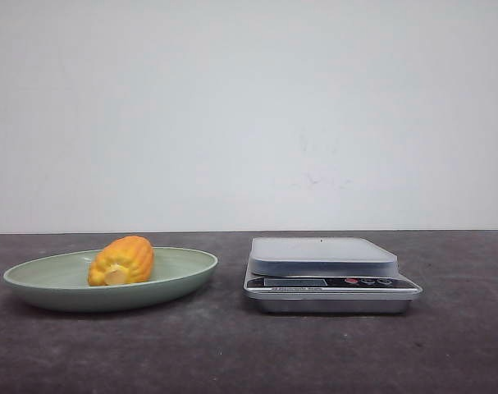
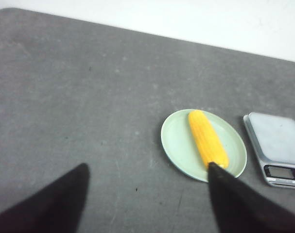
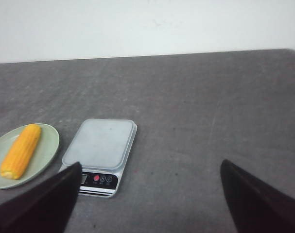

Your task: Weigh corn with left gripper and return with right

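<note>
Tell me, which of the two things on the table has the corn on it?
The pale green plate, on the robot's left, holds the corn. The silver scale beside it has nothing on its platform.

On the desk (image 1: 249, 353), the plate (image 1: 35, 287) sits at nine o'clock and the scale (image 1: 331, 275) at three o'clock, near each other but apart. The corn (image 1: 122, 260) lies in the plate, its cut end pointing toward six o'clock. A wall (image 1: 249, 115) stands behind the desk at twelve o'clock.
</note>
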